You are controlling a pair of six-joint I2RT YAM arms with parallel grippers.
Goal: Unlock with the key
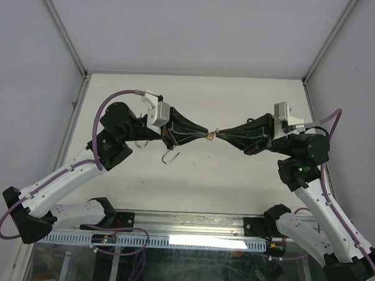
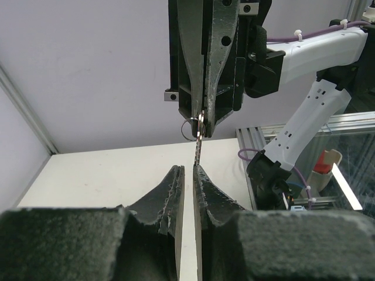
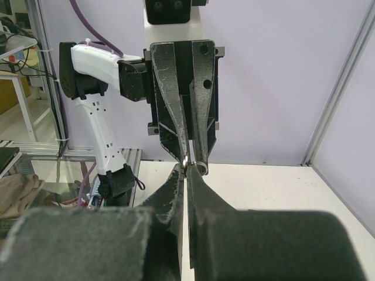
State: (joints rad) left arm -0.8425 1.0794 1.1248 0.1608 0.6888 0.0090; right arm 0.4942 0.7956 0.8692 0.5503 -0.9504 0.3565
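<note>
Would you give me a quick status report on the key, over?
Right fingers shut on key, ring end. Left fingers slightly apart around blade tip. Loose metal hook on table, clear of key.

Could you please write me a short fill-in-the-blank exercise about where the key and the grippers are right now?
1. The fingers of the right gripper are shut on the ___.
2. The key points its blade at the fingers of the ___ gripper.
3. A metal hook lies on the ___, nearer the left gripper than the right.

Missing words: key; left; table.
</note>
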